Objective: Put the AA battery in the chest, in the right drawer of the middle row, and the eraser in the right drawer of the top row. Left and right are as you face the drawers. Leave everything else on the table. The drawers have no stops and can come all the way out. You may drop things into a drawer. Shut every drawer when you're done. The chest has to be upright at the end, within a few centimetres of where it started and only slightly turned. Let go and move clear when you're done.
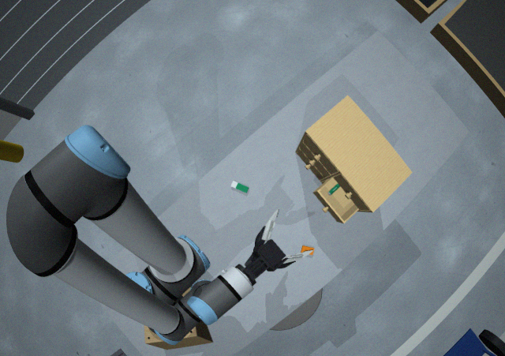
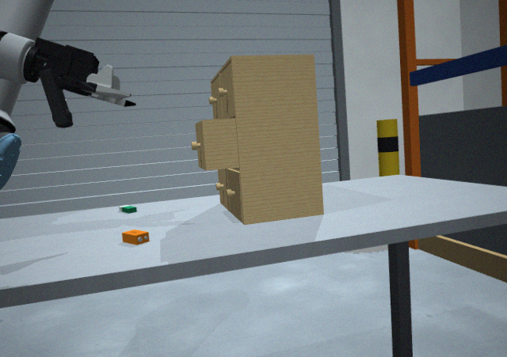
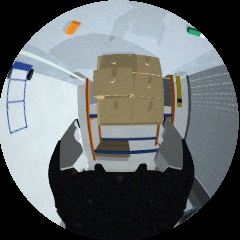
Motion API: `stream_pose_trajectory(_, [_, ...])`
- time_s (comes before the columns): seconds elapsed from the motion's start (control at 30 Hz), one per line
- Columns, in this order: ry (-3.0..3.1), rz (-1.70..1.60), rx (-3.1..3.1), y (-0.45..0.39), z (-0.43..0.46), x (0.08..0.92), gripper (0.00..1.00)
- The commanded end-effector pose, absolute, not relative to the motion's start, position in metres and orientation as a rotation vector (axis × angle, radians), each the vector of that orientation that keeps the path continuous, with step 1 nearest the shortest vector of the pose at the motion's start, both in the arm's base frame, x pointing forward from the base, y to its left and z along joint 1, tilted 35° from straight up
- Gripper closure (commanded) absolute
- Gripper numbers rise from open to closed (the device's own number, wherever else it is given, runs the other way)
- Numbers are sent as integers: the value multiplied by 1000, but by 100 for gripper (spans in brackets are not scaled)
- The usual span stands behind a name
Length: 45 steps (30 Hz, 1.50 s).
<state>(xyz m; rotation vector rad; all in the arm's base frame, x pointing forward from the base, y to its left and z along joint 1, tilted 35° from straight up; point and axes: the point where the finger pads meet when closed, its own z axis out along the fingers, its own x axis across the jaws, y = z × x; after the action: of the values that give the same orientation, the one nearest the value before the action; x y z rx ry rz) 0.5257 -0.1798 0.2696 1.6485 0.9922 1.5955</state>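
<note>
The wooden chest [image 1: 358, 152] [image 2: 278, 140] [image 3: 142, 110] stands upright on the table. Its middle-row right drawer [image 1: 344, 211] [image 2: 221, 144] [image 3: 107, 87] is pulled partly out. The green battery [image 1: 334, 189] lies inside it. The other drawers look shut. The green and white eraser [image 1: 241, 187] [image 2: 128, 209] [image 3: 194, 31] lies on the table in front of the chest. My gripper [image 1: 296, 230] [image 2: 130, 100] [image 3: 120, 118] is open and empty, high above the table, in front of the chest and pointing towards it. The wrist view shows the chest upside down.
An orange block [image 1: 306, 249] [image 2: 135, 237] [image 3: 72, 27] with two round silver spots lies on the table, partly behind a finger in the top view. Short knobs stick out of the drawer fronts. The table's edge [image 2: 196, 260] runs along the near side in the exterior view.
</note>
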Motion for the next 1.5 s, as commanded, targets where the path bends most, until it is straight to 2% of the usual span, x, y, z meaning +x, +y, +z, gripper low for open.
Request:
stream_pose_trajectory(0.0, [992, 1595, 1654, -180, 269, 525, 0])
stream_pose_trajectory(1.47, [1017, 1587, 1672, -183, 271, 525, 0])
